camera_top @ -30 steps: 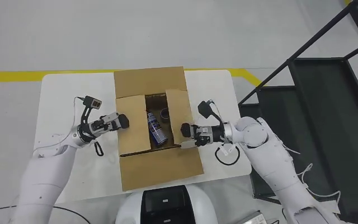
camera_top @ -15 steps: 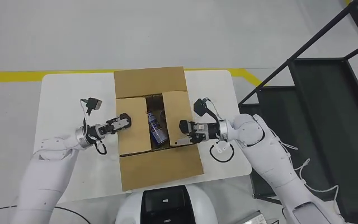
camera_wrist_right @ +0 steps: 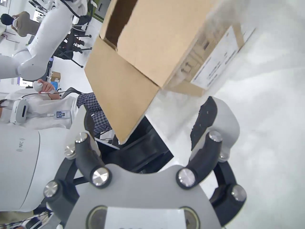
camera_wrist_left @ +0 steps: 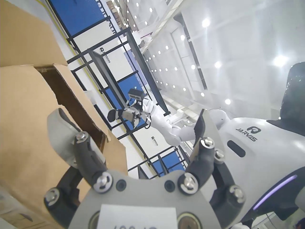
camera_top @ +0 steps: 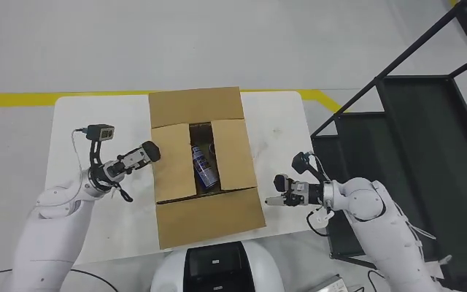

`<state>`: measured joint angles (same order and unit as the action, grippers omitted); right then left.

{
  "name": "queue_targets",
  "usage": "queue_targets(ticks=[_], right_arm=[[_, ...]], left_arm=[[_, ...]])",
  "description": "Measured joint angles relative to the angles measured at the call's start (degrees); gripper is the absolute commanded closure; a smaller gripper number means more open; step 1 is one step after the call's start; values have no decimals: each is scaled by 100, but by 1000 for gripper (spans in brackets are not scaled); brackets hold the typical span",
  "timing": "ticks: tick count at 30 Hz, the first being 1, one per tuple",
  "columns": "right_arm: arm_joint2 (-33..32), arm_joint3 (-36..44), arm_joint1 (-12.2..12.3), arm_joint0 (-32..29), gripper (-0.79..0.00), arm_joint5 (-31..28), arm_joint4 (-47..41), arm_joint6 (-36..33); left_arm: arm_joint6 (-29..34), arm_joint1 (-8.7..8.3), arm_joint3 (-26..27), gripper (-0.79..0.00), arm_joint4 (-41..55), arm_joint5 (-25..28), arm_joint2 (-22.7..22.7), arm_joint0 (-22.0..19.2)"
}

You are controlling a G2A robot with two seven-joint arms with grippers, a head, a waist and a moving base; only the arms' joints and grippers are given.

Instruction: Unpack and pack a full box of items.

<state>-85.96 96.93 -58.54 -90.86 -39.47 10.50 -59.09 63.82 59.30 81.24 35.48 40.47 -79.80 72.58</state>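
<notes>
The cardboard box (camera_top: 195, 107) sits on the table (camera_top: 87, 117) with its side flaps (camera_top: 174, 162) leaning half over the blue can (camera_top: 204, 169) inside, so the left gripper (camera_top: 152, 151) and right gripper (camera_top: 271, 201) flank the box, fingers spread empty, drawing back from the flaps.
</notes>
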Motion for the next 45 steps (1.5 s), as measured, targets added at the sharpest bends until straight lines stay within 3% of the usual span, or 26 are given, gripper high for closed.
queue_targets(ticks=[10, 18, 24, 31, 38, 45], right_arm=[[881, -43, 45, -48, -785, -470, -36, -107], [1402, 516, 386, 177, -785, -813, -659, 240], [1380, 543, 480, 452, -785, -698, -546, 326], [1532, 273, 407, 861, -785, -548, -424, 1051], [1760, 96, 324, 1250, -785, 6, 368, 1604], [1975, -30, 270, 1551, -785, 195, 470, 1719]], left_arm=[[-73, -48, 57, -785, -56, 72, -38, 79], [-124, -57, -79, -785, 18, 116, -94, 41], [-181, -68, -155, -785, 95, 121, -193, 30], [-106, -75, -144, -785, 213, 97, -233, 45], [294, -147, 404, -785, 541, -292, -345, 269], [642, -209, 449, -785, -194, -641, -69, 250]])
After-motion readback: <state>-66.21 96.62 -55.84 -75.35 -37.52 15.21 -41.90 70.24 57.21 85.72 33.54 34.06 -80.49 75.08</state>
